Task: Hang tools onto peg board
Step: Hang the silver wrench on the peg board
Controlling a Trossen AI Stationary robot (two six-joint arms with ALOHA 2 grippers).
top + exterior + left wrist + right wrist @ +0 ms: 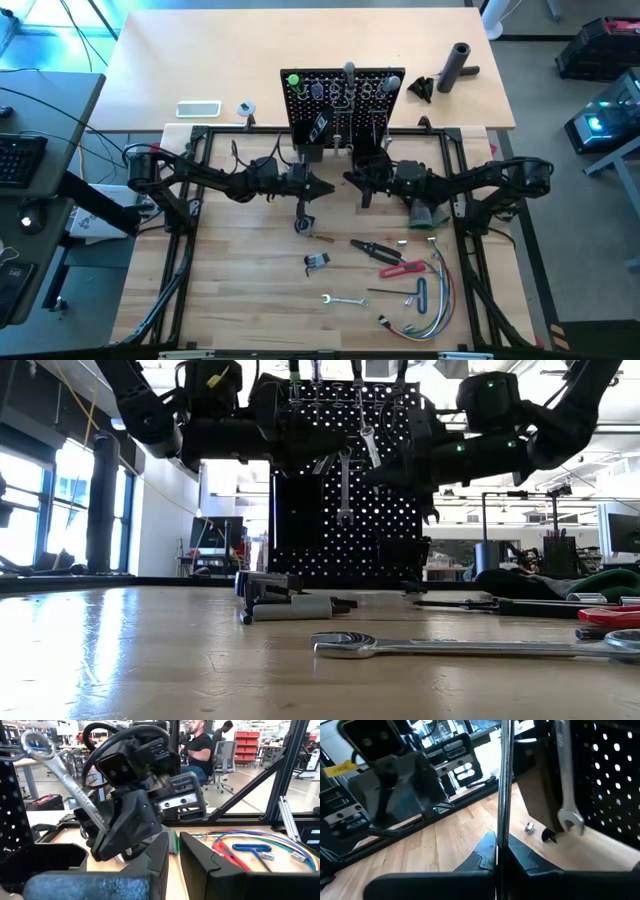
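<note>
The right tool (496,851) is clamped on a silver wrench (506,780), held upright before the peg board (345,95) near the surface's (250,300) far edge. Keep the shaft vertical so its ring meets a hook squarely. The left tool (172,857), narrowly parted and empty, waits beside it.

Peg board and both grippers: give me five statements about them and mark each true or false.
1. The right gripper is shut on a silver wrench. True.
2. No tools are left on the table. False: a loose wrench, a red-handled tool and others lie there.
3. A green-handled screwdriver sits at a top corner of the peg board. True.
4. The black cylinder is mounted on the peg board. False: it is apart from the board, off to its side.
5. The left gripper holds the coloured wires. False: the wires lie on the table, far from it.
</note>
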